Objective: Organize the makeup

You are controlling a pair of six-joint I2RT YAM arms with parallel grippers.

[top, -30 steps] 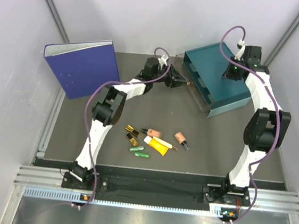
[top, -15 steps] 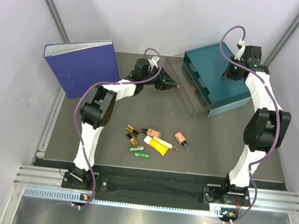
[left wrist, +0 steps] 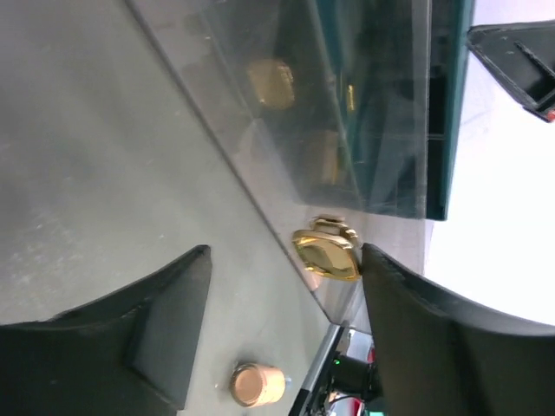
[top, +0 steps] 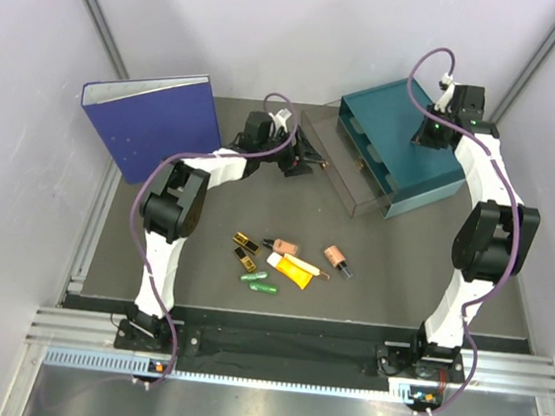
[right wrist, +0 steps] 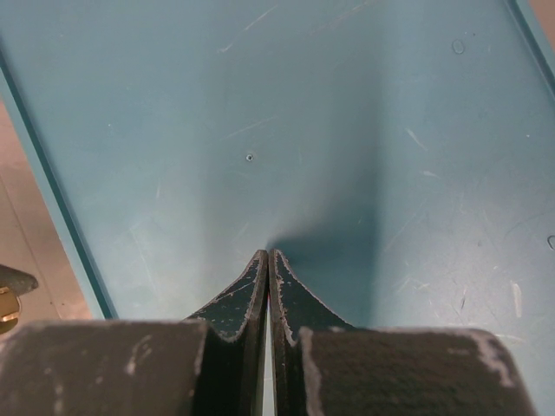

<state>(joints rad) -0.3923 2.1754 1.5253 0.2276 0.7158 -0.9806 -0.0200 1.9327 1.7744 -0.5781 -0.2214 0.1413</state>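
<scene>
- Left gripper (left wrist: pixel 286 256): jaws spread wide, nothing held. In the left wrist view, both dark fingers (left wrist: pixel 165 334) rise from the lower edge of the frame.
- The gold drawer handle (left wrist: pixel 326 253) shows in the gap between the fingertips, close to the finger at lower right. Contact cannot be determined.
- The clear drawer (top: pixel 346 173) stands drawn out of the teal drawer box (top: pixel 403 147), upper right of centre in the top view. The left gripper sits just left of the drawer front.
- Right gripper (right wrist: pixel 267 254): jaws pressed together, nothing between them. The tips point at the flat top of the teal drawer box.
- The makeup (top: pixel 281 264) lies in a loose cluster on the table (top: pixel 400 271), below centre of the top view and well apart from both grippers.
- Cluster contents: 2 gold-and-black cases (top: pixel 243 239), 2 green capsules (top: pixel 253 276), 1 yellow-orange tube (top: pixel 294 268) and 2 beige bottles (top: pixel 281 245).
- 1 of the beige bottles lies slightly apart, at the right end of the cluster.
- The blue binder (top: pixel 152 125) stands at upper left.
</scene>
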